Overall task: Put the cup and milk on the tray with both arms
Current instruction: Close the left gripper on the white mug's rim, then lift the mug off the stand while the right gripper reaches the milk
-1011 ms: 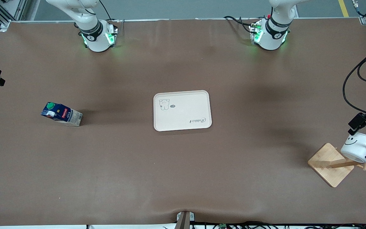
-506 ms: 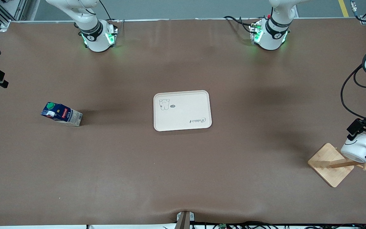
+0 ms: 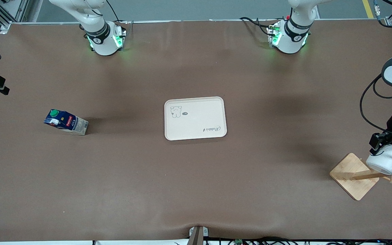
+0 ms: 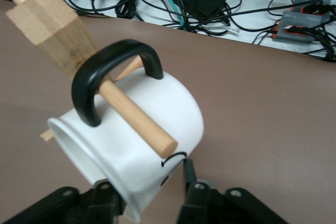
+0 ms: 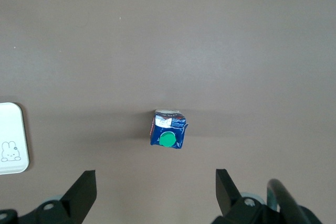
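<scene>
Our left claw [image 3: 379, 144] sits low at the frame's edge, at the left arm's end of the counter [image 3: 196, 190]. It is closing on the cup [image 3: 385, 162]. In the left wrist view one of its fingers [image 4: 188, 181] is at the white wall just by the black smile line, and the other is by the rim at the mouth. We take that as the start of a grasp on the cup's wall.

The cup hangs tilted, mouth angled downward, with its black handle [image 4: 113, 69] looped over a wooden peg [image 4: 137, 120]. The peg belongs to a rack whose square base [image 3: 350, 177] lies on the counter, lower in the frame than the claw and touching nothing else.

Our right claw [image 5: 155, 184] is released, its two fingers spread wide. It hangs over bare counter at the right arm's end, and only a dark part of it shows at the edge of the front view. The milk [image 5: 168, 135] stands on the counter with its green cap up, in line with the gap between those fingers but well apart from them. In the front view the milk [image 3: 66, 122] is at mid-height, near the right arm's end.

The tray [image 3: 196, 119] lies flat in the centre of the frame, between the milk and the cup and well apart from both. It carries only its bear drawing and script lettering.
</scene>
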`<state>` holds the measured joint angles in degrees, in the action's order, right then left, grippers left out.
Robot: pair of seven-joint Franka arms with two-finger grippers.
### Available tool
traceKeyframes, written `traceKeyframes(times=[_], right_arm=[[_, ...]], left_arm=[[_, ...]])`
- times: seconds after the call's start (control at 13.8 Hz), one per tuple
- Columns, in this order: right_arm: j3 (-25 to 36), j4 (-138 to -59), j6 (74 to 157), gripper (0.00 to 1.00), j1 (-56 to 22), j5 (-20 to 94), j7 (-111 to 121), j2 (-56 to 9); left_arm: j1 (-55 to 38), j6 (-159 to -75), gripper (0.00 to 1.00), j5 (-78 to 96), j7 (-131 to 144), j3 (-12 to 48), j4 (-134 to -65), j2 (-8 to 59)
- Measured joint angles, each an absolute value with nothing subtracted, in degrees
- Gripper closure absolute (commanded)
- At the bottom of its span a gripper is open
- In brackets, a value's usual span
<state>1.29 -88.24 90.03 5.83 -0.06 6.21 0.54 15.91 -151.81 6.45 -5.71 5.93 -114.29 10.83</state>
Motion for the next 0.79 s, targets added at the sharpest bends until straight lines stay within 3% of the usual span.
traceKeyframes(times=[0.79], right_arm=[[1.39,-88.14,89.98,0.0,6.7,3.03,10.47,0.11]], left_arm=[[16.11,-151.45,1.0,6.45,-6.04,10.14,-113.62,9.56]])
